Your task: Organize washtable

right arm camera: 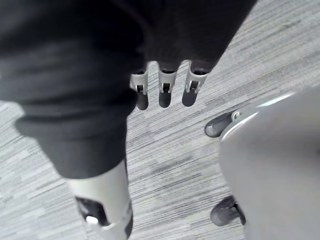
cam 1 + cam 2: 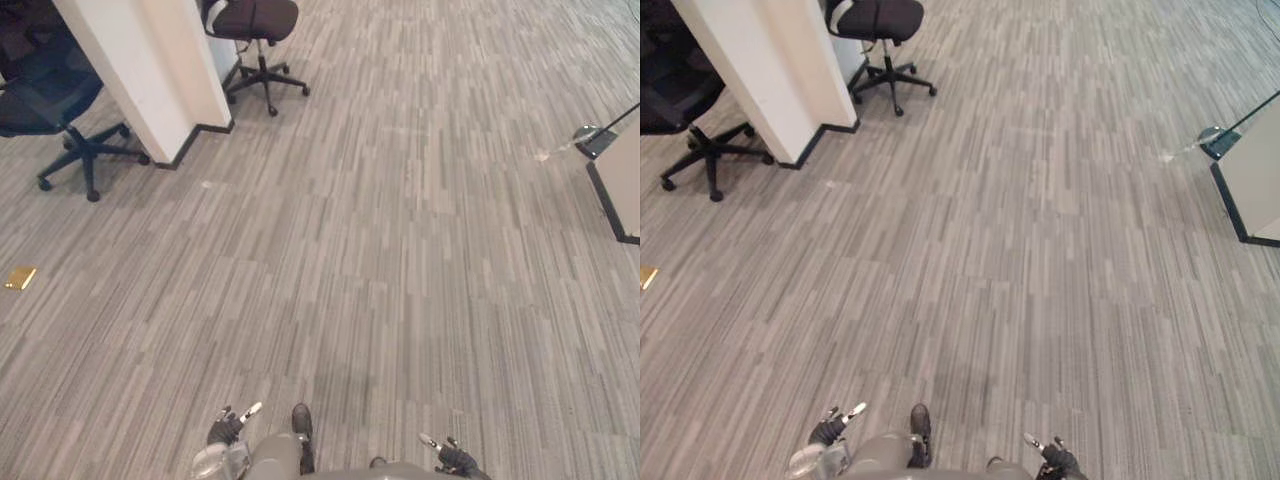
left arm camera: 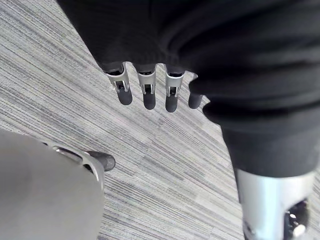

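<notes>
While the left hand [image 2: 226, 430] and the right hand [image 2: 455, 460] hang low at the near edge of the scene, left and right of centre, neither touches or carries anything. Seen from its own wrist, the left hand's fingers [image 3: 145, 95] point down in a loose, nearly straight row, spread a little apart, with bare floor past their dark tips. The right hand's fingers [image 1: 164, 92] hang the same way, relaxed and apart, closed on nothing. Under both lies a grey carpet [image 2: 380, 280] of narrow light and dark stripes, reaching from the near edge to the far side. At far left a white pillar [image 2: 150, 70] with a dark skirting stands on it. A black office chair [image 2: 50, 100] on a castor base sits just left of the pillar, and a second office chair [image 2: 255, 20] with a dark seat stands just right of it, farther off. A small brass-coloured floor plate [image 2: 20, 278] lies in the carpet at the left edge. At the right edge stands a beige panel [image 2: 622, 180] with a dark rim; too little of it shows to tell what it belongs to. Just beyond it rests a dark flat base [image 2: 597, 140] with a thin rod rising from it.
</notes>
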